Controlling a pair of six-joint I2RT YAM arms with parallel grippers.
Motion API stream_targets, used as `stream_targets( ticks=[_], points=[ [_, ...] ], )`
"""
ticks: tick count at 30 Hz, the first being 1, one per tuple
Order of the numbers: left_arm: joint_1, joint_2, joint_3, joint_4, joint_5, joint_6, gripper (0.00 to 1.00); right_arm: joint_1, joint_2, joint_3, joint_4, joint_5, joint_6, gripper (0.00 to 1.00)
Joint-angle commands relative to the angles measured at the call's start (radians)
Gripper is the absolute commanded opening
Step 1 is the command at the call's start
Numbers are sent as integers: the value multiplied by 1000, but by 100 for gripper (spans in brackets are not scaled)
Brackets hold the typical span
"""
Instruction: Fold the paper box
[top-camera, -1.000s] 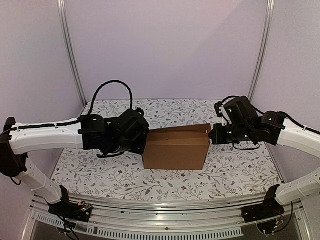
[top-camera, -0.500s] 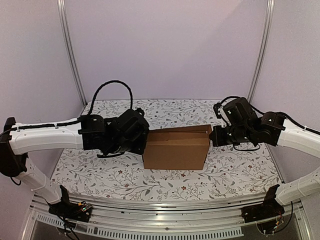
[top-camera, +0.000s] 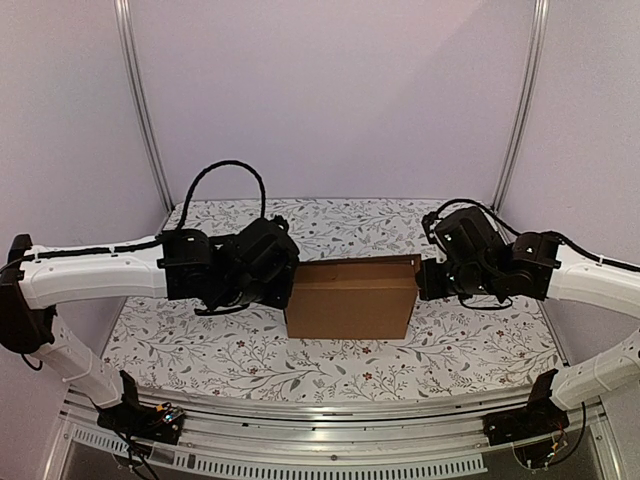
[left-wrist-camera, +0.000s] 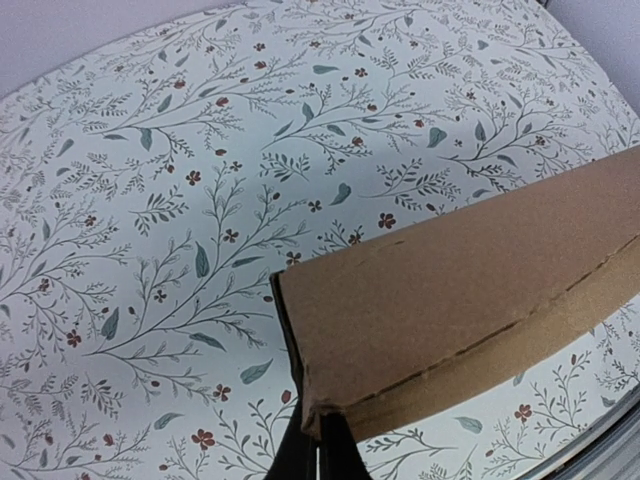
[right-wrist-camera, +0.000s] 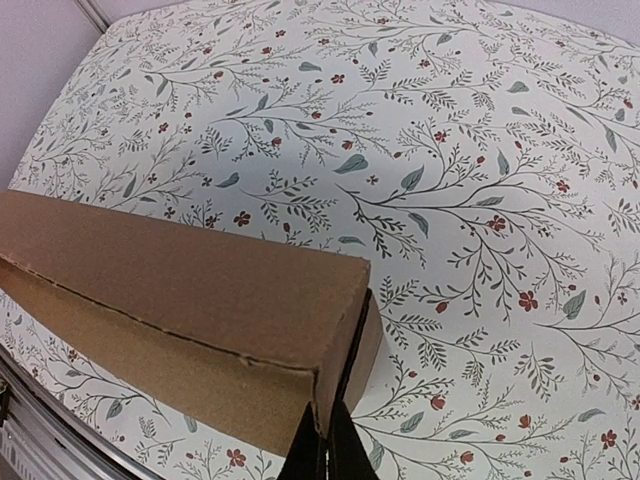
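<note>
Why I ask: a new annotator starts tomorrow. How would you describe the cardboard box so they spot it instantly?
Find the floral-patterned table. Over its middle the paper box is held upright, long side facing the camera, with the left gripper and right gripper each pinching one end. It is the only plain brown thing there.

Table has a white cloth w/ little leaves & red flowers. Brown paper box stands up in the middle, long side from 9 to 3 o'clock.
</note>
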Motion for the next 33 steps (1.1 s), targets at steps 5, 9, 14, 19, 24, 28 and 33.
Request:
stream_targets(
  ticks=[5,9,14,19,24,28,33],
  points=[
    [-17,44,-14,-78,65,-4,0,45,20,-93,12,-20,43,0],
    [-19,53,-12,-77,68,-7,0,46,-9,-83,27,-12,49,14],
    [-19,56,-11,-78,65,-10,0,46,-48,-43,22,10,28,30],
    [-19,55,-11,-81,61,-10,0,46,-65,20,-14,78,-11,36],
    [-19,57,-9,-88,62,-10,0,44,-61,54,-43,166,-75,38],
    [-19,52,-7,-91,58,-10,0,38,-42,70,-43,171,-96,37],
    [-19,54,-2,-95,56,-8,0,34,-7,78,-36,168,-105,31]
  ],
)
